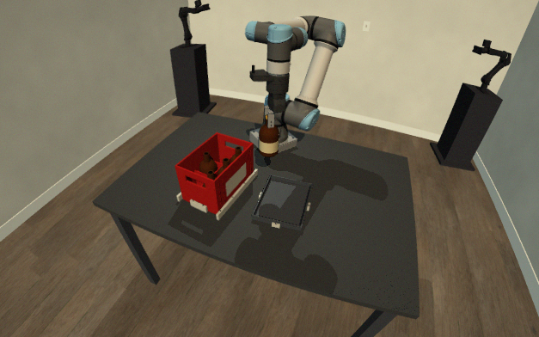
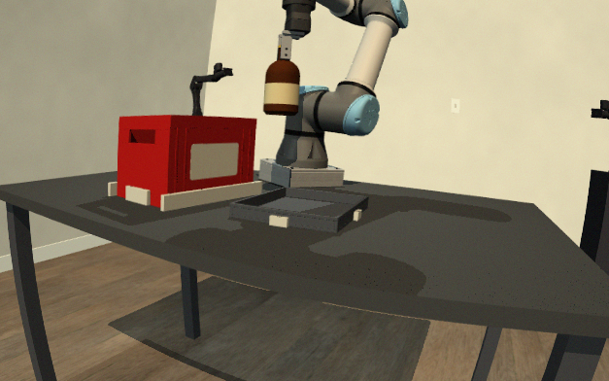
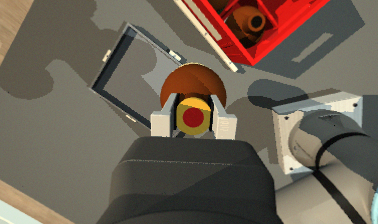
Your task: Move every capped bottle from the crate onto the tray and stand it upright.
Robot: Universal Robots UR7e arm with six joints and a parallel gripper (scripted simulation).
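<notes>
My gripper (image 3: 193, 105) is shut on the neck of a brown capped bottle (image 1: 268, 140) with a cream label and a yellow cap with a red centre. The bottle hangs upright in the air, right of the red crate (image 1: 215, 172) and beyond the far end of the dark tray (image 1: 282, 201). It also shows in the exterior view (image 2: 282, 86), well above crate height. In the wrist view the bottle's body (image 3: 192, 85) lies beside the tray (image 3: 136, 75) corner. Several brown bottles (image 1: 217, 165) stand in the crate; one open neck (image 3: 254, 21) shows in the wrist view. The tray is empty.
The arm's grey base block (image 1: 274, 139) sits on the table just behind the held bottle. The crate rests in cream guide strips (image 2: 211, 194). Two black pedestals with camera arms (image 1: 466, 125) stand on the floor beyond the table.
</notes>
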